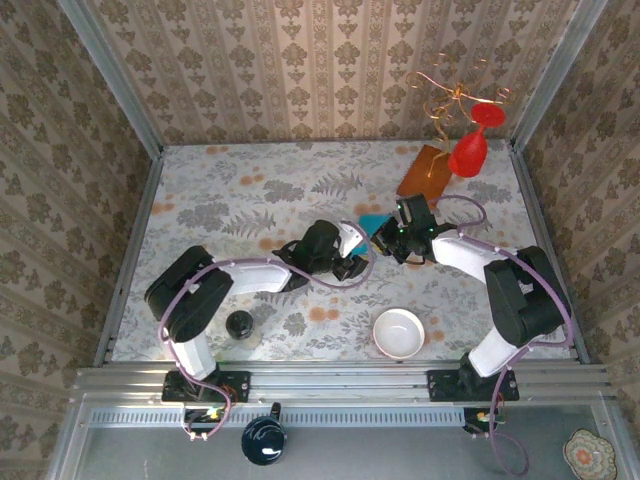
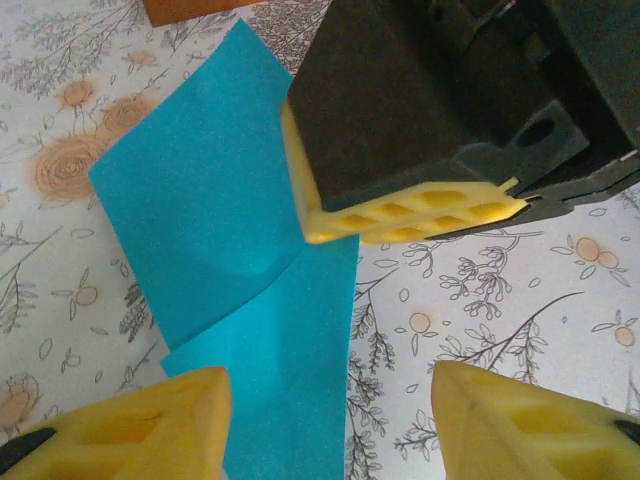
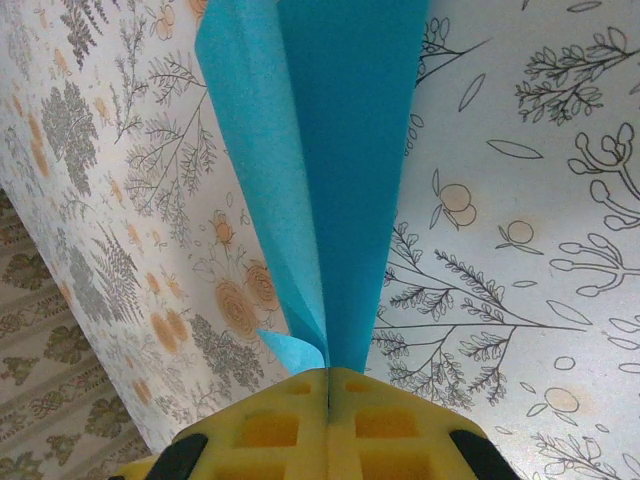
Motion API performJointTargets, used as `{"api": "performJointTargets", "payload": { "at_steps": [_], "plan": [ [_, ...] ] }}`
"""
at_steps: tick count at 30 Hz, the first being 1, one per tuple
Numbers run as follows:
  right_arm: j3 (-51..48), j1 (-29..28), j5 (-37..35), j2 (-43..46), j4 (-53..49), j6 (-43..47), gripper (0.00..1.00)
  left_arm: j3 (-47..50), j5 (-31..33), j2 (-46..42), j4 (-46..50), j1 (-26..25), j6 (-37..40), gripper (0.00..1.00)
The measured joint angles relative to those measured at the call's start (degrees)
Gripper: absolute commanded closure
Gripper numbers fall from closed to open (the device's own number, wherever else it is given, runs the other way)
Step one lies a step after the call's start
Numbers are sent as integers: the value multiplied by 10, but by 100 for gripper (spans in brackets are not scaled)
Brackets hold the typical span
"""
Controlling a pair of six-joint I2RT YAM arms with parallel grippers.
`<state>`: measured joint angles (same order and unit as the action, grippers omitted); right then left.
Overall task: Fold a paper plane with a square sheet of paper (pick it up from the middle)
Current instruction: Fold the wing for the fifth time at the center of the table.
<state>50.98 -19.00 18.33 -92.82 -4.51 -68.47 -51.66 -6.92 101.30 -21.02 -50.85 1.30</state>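
**Right wrist view:** the R tool point(image 3: 328, 385) is shown w/ both yellow pads pressed together, clamped on the near end of the teal-blue sheet of paper point(image 3: 340, 150). The sheet is creased lengthwise to a narrower shape, w/ layers stacked, and is seen running away from the pads above the floral worktop point(image 3: 520, 250).

**Left wrist view:** the L tool point(image 2: 335, 420) is shown w/ fingers held apart, one at each lower corner, nothing gripped betw. them. The sheet's lower part is seen beside the left-hand finger; contact cannot be told. A folded flap is laid over a lower layer, and the R tool's pads are closed on the flap's right edge. A corner of the orange-brown board point(image 2: 190, 8) is cut off by the top edge.

**Top external view:** the sheet is located approx. mid-worktop, right of centre, betw. the two tools. A white bowl point(image 1: 380, 335) is placed near the front edge and a dark jar point(image 1: 239, 324) by the L arm. A red glass-shaped ornament point(image 1: 468, 155) is set beside the board at the far right, well apart from the sheet.
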Motion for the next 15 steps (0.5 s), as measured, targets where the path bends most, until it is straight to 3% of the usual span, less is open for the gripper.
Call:
{"api": "performJointTargets", "payload": {
  "at_steps": [15],
  "plan": [
    [-4, 4, 2, 0, 0, -30, 95, 21, 30, 62, -86, -1, 67, 55]
  ]
}}
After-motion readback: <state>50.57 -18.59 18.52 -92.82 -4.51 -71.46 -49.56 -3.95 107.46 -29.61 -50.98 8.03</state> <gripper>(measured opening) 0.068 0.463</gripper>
